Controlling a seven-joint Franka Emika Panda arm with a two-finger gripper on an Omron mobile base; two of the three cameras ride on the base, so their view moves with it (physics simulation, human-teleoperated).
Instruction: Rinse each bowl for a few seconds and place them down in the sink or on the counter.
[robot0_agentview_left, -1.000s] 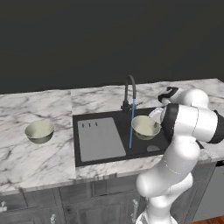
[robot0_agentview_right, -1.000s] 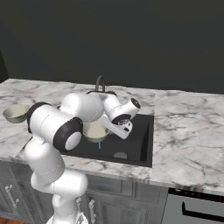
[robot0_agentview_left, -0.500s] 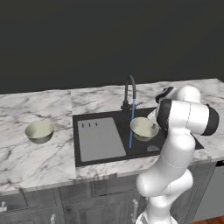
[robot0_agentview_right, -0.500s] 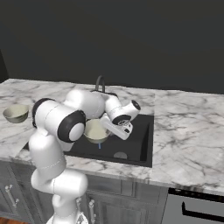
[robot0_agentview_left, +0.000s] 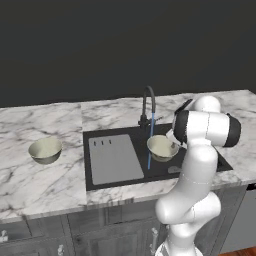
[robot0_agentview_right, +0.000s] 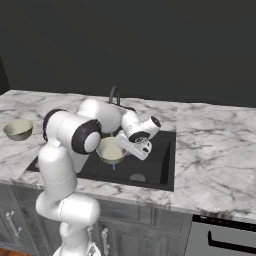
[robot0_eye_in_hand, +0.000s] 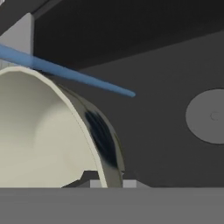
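Observation:
One pale beige-olive bowl (robot0_agentview_left: 161, 147) hangs tilted over the black sink (robot0_agentview_left: 205, 160), and my gripper (robot0_agentview_right: 123, 146) is shut on its rim. In the hand view the bowl (robot0_eye_in_hand: 39, 131) is close at the left, its rim pinched in the gripper (robot0_eye_in_hand: 109, 183). A blue water stream (robot0_agentview_left: 150, 145) drops from the dark curved faucet (robot0_agentview_left: 148, 105) past the bowl's left edge; I cannot tell whether it lands inside. The other bowl (robot0_agentview_left: 45, 150) stands upright on the white marble counter (robot0_agentview_left: 30, 185), left of the sink, and it is also in the right base view (robot0_agentview_right: 17, 129).
The grey ribbed drainboard panel (robot0_agentview_left: 115, 159) covers the sink's left part. The round drain (robot0_agentview_left: 175, 170) lies to the right of the held bowl, at the basin's right side. My white arm bends over the sink's right half. Dark cabinets run below the counter.
The arm's elbow has swung up and toward the sink. The held bowl stays almost in place beside the stream. The counter bowl has not moved.

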